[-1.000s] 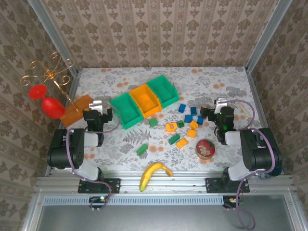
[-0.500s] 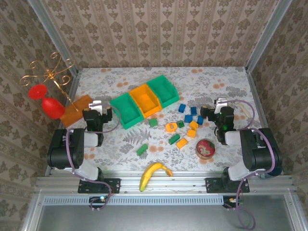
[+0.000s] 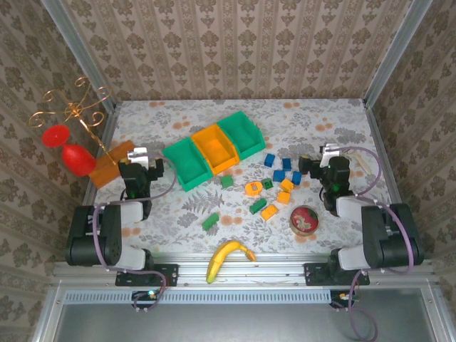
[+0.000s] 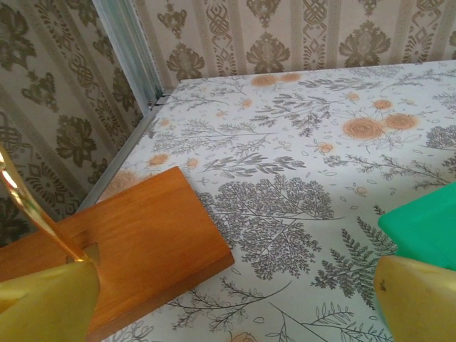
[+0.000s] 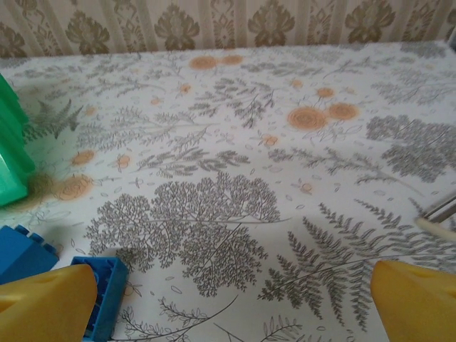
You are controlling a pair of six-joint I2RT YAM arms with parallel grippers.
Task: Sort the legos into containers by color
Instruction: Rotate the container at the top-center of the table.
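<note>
I count three joined bins [image 3: 215, 148] in a slanted row at the middle of the surface [image 3: 178, 203]: green, orange, green. The legos lie loose on the surface to the right of and in front of the bins. There are four blue legos [image 3: 278, 175], four green legos [image 3: 257, 206] and about four orange-yellow legos [image 3: 269, 211], one of them rounder than the rest. The green ones are the most spread out, and one sits well toward the near edge.

There is one banana [image 3: 229, 254] by the near rail. One round red-rimmed tin [image 3: 305, 219] sits just right of the legos; the picture on its lid is too small to make out. One flat orange board [image 3: 112, 164] at far left carries a gold wire stand [image 3: 68, 114] with two red pieces hanging from it.

The left tool [image 3: 144, 165] sits between the board and the nearest green bin. In its wrist view [image 4: 231, 303] the fingers are spread wide, holding nothing. The right tool [image 3: 320, 165] is just right of the blue legos. It is also released [image 5: 228, 303], with two blue blocks beside its left finger.

The surface is a white cloth printed with grey ferns and orange flowers. Damask wallpaper and aluminium posts close it in.
</note>
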